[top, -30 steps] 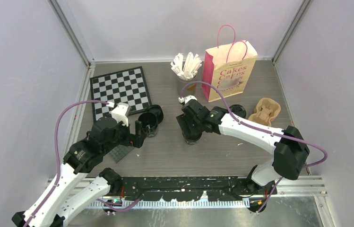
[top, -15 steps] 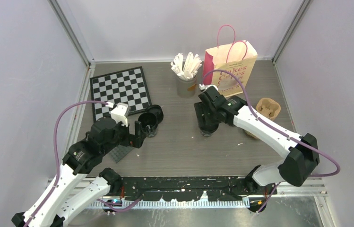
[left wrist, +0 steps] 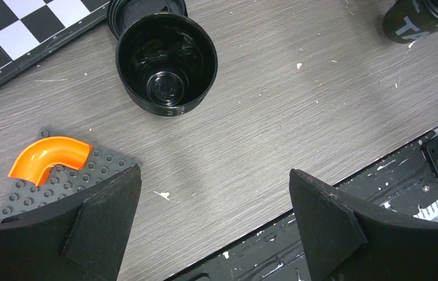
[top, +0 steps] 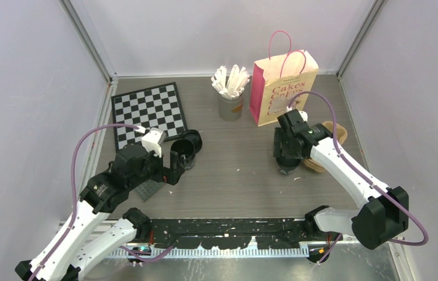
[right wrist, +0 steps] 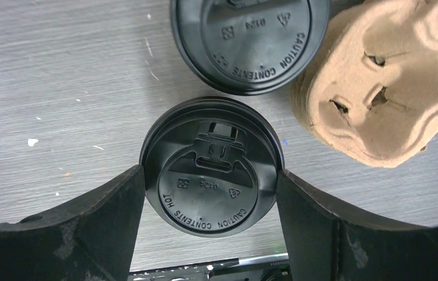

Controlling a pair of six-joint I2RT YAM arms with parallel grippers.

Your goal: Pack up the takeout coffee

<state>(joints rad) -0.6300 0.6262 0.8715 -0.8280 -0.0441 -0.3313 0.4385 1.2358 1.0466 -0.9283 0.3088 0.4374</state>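
Top view: the right gripper (top: 286, 163) is covering most of the lidded coffee cup (top: 288, 170) it is clamping, just left of the pulp cup carrier (top: 334, 133). Pale walls are enclosing a grey wood-grain table (top: 234, 181). The pink bag (top: 283, 88) behind the carrier is reading "Cakes".

Left wrist: the left gripper (left wrist: 213, 181) is standing wide apart, holding nothing. The corner is cutting off a dark cylinder (left wrist: 418, 17) lettered "TA", too partial to identify. An open coffee cup (left wrist: 165, 64) is sitting upright on the white-flecked tabletop.

Right wrist: both fingers are pressing the lidded cup's rim beside the carrier. Its lid is reading "CAUTION CONTENTS HOT". A second lid (right wrist: 248, 35) is running off the top edge.
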